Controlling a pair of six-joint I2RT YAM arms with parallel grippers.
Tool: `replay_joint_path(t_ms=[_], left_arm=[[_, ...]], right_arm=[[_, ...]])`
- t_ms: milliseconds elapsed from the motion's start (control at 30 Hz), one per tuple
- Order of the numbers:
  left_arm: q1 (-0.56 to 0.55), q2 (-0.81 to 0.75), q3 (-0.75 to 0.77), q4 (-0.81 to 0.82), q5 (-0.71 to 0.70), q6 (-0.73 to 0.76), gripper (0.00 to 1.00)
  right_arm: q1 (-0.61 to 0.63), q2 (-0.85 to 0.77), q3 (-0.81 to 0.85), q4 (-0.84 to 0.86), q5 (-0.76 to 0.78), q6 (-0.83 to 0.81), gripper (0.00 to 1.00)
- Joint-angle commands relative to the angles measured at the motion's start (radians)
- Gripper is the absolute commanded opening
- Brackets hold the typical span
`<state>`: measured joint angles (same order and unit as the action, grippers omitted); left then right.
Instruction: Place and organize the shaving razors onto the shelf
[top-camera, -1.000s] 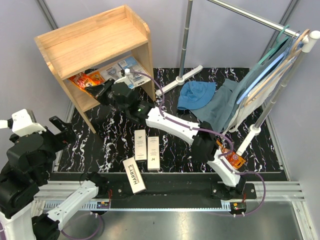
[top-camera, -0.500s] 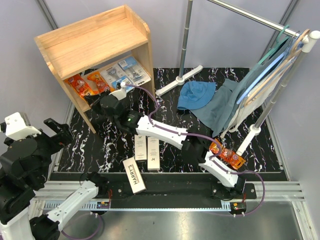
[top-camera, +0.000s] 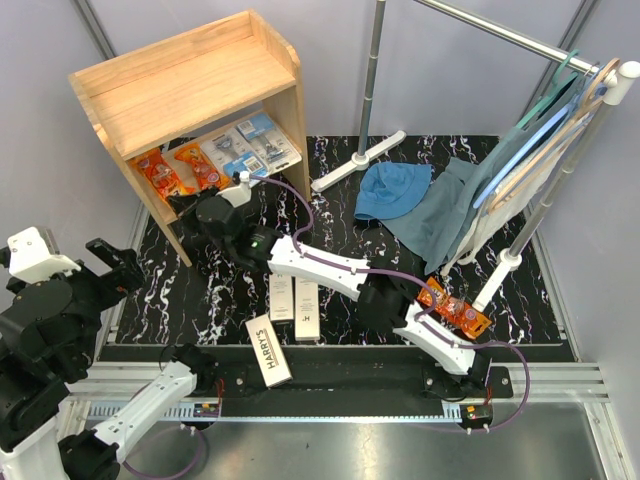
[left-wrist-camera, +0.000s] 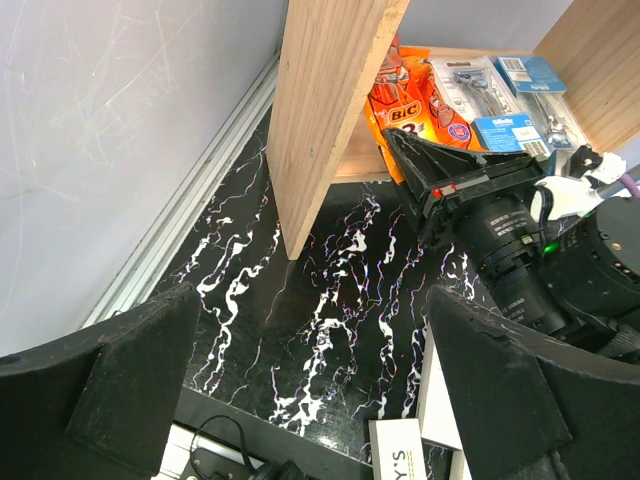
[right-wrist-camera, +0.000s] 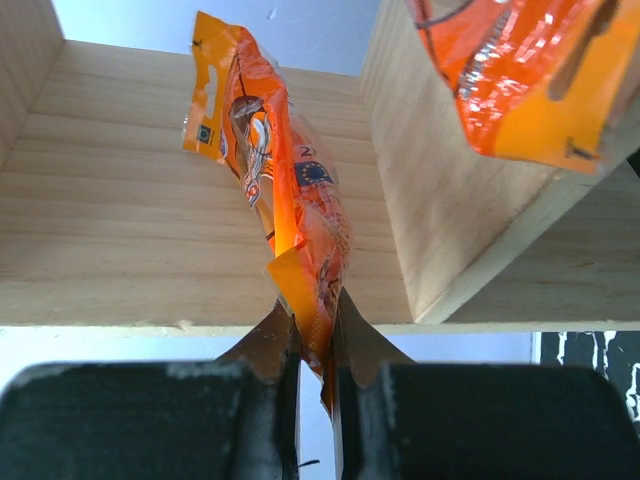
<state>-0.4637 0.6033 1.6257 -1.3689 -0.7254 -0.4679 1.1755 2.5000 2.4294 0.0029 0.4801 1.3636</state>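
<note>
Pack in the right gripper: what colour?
The pack is shiny orange; right wrist view shows it best.

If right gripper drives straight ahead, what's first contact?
The orange pack pinched in the right gripper; beyond it probably the lower board of the shelf, though depth is unclear.

Foil packs (top-camera: 178, 170) lie left of blister packs (top-camera: 245, 143) inside the shelf (top-camera: 190, 80), with boxes (top-camera: 293, 292) before it.

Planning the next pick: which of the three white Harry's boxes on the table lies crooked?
The Harry's box lowest in the top view: it lies at an angle, its name readable, while the other two boxes sit side by side, parallel.
</note>
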Motion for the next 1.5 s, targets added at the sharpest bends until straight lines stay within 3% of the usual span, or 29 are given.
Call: replay_joint_path(t_ms=[0, 333, 600, 833, 1233, 1467], left_arm=[[0.002, -0.008, -0.009, -0.022, 0.007, 0.015, 0.99], [0.002, -0.014, -0.033, -0.021, 0.009, 0.029, 0.99], [0.002, -0.017, -0.036, -0.022, 0.009, 0.032, 0.99], [0.002, -0.02, -0.055, -0.022, 0.014, 0.026, 0.99], [0.002, -0.036, -0.092, -0.021, 0.018, 0.014, 0.99], [0.002, -0.036, -0.116, -0.013, 0.029, 0.006, 0.99]], right_arm=[[0.018, 0.025, 0.04, 0.003, -0.009, 0.015, 0.14], [0.019, 0.036, 0.017, 0.003, -0.066, 0.04, 0.29], [0.019, 0.026, 0.008, -0.03, -0.095, 0.034, 0.51], [0.016, -0.026, -0.065, -0.03, -0.097, 0.022, 0.61], [0.013, -0.153, -0.223, 0.058, -0.083, -0.057, 0.63], [0.012, -0.199, -0.297, 0.111, -0.064, -0.063, 0.49]])
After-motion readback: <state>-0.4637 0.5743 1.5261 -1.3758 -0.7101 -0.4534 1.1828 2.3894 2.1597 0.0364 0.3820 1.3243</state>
